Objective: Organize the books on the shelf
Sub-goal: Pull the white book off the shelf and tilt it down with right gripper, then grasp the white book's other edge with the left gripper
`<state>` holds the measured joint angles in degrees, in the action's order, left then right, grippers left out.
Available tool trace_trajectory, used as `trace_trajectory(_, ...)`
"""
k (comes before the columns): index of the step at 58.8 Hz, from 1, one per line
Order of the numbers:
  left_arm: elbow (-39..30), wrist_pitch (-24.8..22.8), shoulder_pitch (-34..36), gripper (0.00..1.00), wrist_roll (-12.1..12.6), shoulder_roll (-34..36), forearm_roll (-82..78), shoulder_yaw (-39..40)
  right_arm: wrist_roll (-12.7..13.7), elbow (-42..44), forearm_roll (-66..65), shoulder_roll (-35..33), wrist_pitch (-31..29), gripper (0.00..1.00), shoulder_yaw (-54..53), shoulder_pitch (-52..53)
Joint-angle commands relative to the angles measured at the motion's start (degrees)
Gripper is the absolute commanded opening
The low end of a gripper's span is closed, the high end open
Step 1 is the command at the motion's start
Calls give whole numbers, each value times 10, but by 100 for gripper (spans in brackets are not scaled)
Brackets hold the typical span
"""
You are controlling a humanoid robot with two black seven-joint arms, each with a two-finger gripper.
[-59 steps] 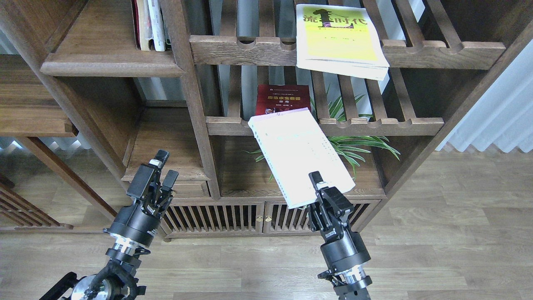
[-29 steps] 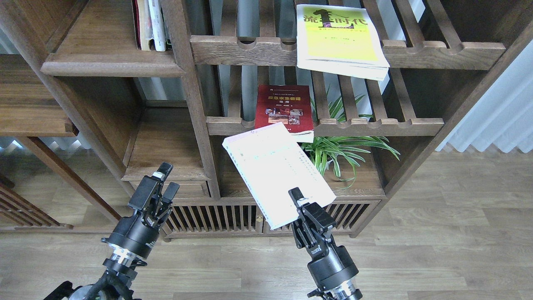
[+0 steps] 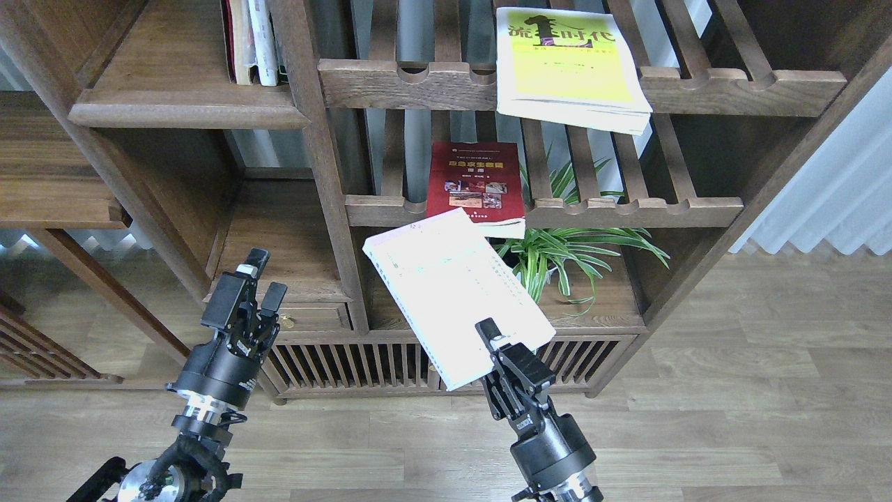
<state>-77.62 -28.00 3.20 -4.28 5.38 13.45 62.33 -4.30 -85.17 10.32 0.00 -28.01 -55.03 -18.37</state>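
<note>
- Big brown wooden bookcase [image 3: 327, 181] filling most of the view, with flat boards on the left and slatted racks on the right.
- Wood-plank floor [image 3: 732, 418] below it, pale curtain [image 3: 829, 188] off to the right.
- Flat brown shelf [image 3: 167, 97] up at the top left, rounded at the front – a few thin books [image 3: 252, 42] standing upright at its back, right by the post.
- Top rack [image 3: 732, 87] with notches in its front rail; yellow-green book [image 3: 568, 70] lying flat on it, big black letters on the cover, front edge hanging out past the rail.
- Lower rack [image 3: 627, 209] under that one; dark red book [image 3: 476, 180] lying on it with small photos on the cover, its near edge sticking out over the rail.
- Pale white book [image 3: 453, 296] up in the air in front of the bookcase, tilted, far corner just under the red book, not lying on any shelf.
- Right gripper [image 3: 496, 341] clamped on the near bottom edge of the pale white book, one finger on top of the cover, arm coming up from the bottom edge.
- Left gripper [image 3: 254, 282] down at the left, well apart from every book – fingers spread a little, nothing between them.
- Green plant [image 3: 571, 251] with long thin leaves on the low board under the red book, to the right of the pale white book.
- Low cabinet doors [image 3: 348, 362] with thin upright bars at the bottom of the bookcase.
</note>
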Motion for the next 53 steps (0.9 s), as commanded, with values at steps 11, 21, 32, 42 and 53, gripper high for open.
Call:
trace_trajectory(11, -9, 0, 15, 100, 5, -1, 1, -56, 1, -1, -6, 0, 0, 6, 0, 0)
trace_trajectory(21, -12, 0, 29, 100, 7, 4, -1, -125, 18, -1, -7, 0, 0, 8, 1, 0)
trace_trajectory(32, -12, 0, 44, 100, 7, 3, -4, -139, 32, -1, -7, 0, 0, 8, 13, -4)
trace_trajectory(42, -11, 0, 53, 100, 5, 4, -4, -153, 45, 0, -7, 0, 0, 8, 14, -7)
trace_trajectory(53, -11, 0, 54, 100, 6, 18, -4, -188, 54, 1, -7, 0, 0, 8, 14, -8)
